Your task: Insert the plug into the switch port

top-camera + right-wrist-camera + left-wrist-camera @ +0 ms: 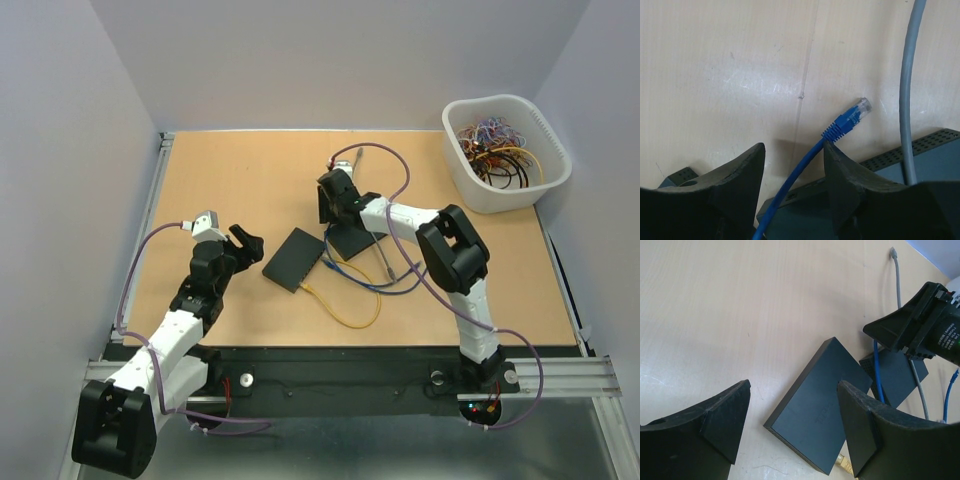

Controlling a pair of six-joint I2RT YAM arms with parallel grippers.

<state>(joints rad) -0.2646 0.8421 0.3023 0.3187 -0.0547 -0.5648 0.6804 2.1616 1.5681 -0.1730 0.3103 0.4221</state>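
The blue plug (852, 116) with its clear tip hangs just above the table, past my right gripper's fingertips. Its blue cable (790, 185) runs between the jaws of my right gripper (792, 155); it touches the right-hand finger, with a gap to the left one. Below lies a dark switch (935, 160) with vent holes. In the top view my right gripper (335, 195) hovers over that switch (350, 238). My left gripper (795, 410) stands open and empty above a second flat dark box (820, 415), which lies left of the switch (293, 258).
A grey cable (907, 100) crosses the switch, its plug (894, 252) lying on the far table. A yellow cable (350, 310) and blue loops (360, 275) lie in front of the boxes. A white bin (505, 150) of cables stands at the back right.
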